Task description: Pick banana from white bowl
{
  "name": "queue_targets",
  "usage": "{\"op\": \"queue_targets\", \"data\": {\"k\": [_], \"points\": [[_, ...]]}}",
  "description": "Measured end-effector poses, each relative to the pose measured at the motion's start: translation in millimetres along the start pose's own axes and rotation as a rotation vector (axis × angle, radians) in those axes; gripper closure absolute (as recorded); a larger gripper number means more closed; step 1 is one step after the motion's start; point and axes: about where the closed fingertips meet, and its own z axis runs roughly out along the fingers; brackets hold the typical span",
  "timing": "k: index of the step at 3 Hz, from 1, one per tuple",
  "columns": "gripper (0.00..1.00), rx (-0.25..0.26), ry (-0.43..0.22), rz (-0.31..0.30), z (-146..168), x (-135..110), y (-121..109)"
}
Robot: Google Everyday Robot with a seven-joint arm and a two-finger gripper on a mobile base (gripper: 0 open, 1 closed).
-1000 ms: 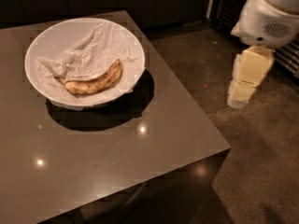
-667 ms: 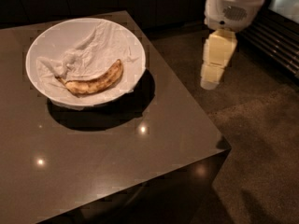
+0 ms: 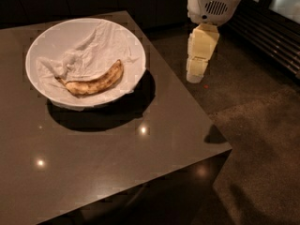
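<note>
The banana (image 3: 93,80), yellow with brown speckling, lies curved in the front part of the white bowl (image 3: 42,41). The bowl is lined with crumpled white paper towel (image 3: 93,43) and stands at the back left of the dark table (image 3: 140,163). My gripper (image 3: 194,74) hangs pointing down from the white arm housing (image 3: 213,3), beyond the table's right edge and to the right of the bowl. It holds nothing and is well apart from the banana.
The table's right edge and front right corner (image 3: 227,146) drop off to a dark speckled floor (image 3: 262,139). A slatted dark panel (image 3: 272,36) runs along the back right. Bright light reflections show on the tabletop.
The arm and gripper have moved left, closer to the table's right edge and the bowl. The banana and bowl have not moved.
</note>
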Motion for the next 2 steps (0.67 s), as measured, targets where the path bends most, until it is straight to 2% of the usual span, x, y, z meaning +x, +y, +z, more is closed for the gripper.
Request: {"op": "queue_targets", "data": {"k": [1,2], "points": [[0.00,0.036,0.011,-0.120,0.4,-43.4,-15.8],[0.00,0.050,0.046,-0.248,10.6,-91.8,-32.2]]}}
